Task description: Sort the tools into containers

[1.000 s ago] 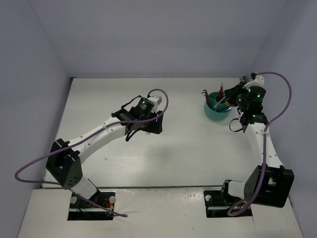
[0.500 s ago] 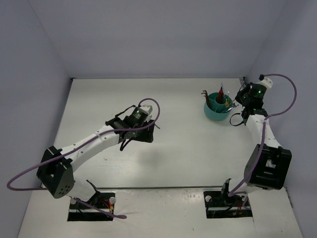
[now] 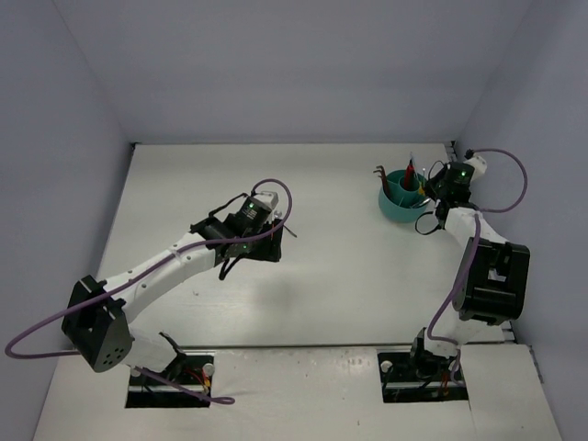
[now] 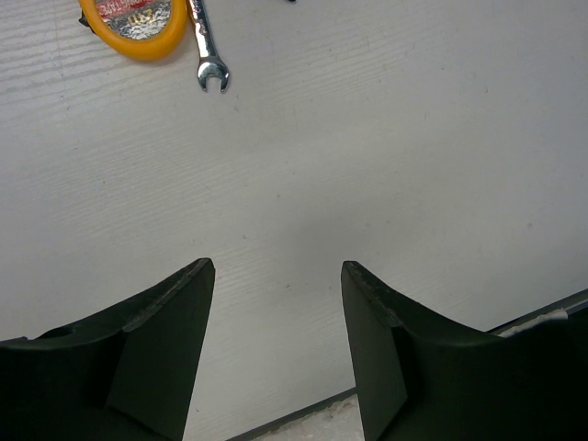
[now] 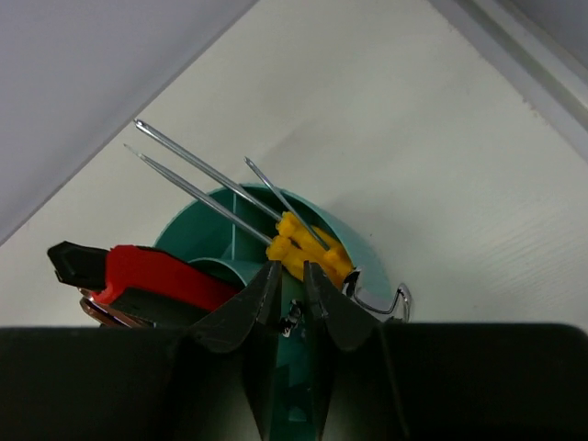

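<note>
Looking down from the top camera, I see the left gripper (image 3: 273,241) poised over the middle of the table (image 3: 349,276), and its wrist view shows the two dark fingers (image 4: 175,322) spread wide with nothing but bare surface between them. Ahead of those fingers, up and to the left in that view, the round yellow-orange tape measure (image 4: 129,20) lies flat with a silver wrench (image 4: 208,53) just beside it, its open end pointing back toward the gripper. Over at the far right of the table, the teal cup (image 3: 397,209) stands upright with the right gripper (image 3: 424,187) directly above its rim. From the right wrist I see inner dividers, three yellow-handled screwdrivers (image 5: 303,246) leaning with shafts up, and a red-handled tool (image 5: 161,276) in the neighbouring compartment. The right fingers are drawn almost together; a small silvery bit shows in the slit, and I cannot tell whether they pinch it.
</note>
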Available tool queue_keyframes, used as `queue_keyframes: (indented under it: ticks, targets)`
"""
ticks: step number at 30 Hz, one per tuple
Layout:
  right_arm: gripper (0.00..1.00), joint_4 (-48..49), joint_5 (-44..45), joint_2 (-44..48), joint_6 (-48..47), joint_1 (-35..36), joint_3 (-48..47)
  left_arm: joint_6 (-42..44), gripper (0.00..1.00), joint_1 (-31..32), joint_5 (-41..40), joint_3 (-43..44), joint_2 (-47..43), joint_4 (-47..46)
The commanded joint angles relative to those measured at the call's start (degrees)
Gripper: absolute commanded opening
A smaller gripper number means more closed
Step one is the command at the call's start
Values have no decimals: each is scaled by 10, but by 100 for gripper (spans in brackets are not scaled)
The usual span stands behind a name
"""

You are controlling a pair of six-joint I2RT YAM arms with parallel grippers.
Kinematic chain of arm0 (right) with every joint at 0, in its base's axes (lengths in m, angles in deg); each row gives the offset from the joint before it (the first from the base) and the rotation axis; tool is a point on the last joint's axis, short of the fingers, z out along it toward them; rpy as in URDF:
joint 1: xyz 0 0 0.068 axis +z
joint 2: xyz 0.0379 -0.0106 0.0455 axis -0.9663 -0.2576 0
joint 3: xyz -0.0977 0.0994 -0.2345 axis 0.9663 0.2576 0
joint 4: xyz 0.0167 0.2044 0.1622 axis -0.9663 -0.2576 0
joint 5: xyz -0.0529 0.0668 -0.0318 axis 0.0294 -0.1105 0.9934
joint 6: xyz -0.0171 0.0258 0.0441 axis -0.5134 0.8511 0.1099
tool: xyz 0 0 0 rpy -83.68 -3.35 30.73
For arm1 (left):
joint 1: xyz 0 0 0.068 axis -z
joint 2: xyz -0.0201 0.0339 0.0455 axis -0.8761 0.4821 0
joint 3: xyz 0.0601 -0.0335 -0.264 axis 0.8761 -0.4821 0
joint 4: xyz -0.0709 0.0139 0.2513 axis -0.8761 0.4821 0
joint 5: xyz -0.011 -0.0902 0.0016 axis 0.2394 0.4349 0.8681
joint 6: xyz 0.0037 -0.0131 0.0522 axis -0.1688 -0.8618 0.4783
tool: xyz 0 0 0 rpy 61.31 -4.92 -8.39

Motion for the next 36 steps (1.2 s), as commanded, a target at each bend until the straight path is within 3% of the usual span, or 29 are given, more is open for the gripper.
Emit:
queue_keyframes:
  ticks: [1,5,9,14,22,36]
  targets:
    - [25,62,14,9,7,11,-3,-13,54,-5,-9,11,-5,1]
    - [43,41,30,42,-12,14,-9,-25,54,-5,-28,29,14,9]
    - [48,-19,25,84,-45,13,-34,-35,54,-8,-51,68,57,33]
    - [51,-102,18,147,-80,13,-49,-50,50,-20,-53,128,136,40]
    - [53,-141,-63,260,-44,48,30,-54,41,-45,-33,231,293,66]
    - [56,-204,-98,349,-48,79,95,-29,40,-92,-25,317,389,71]
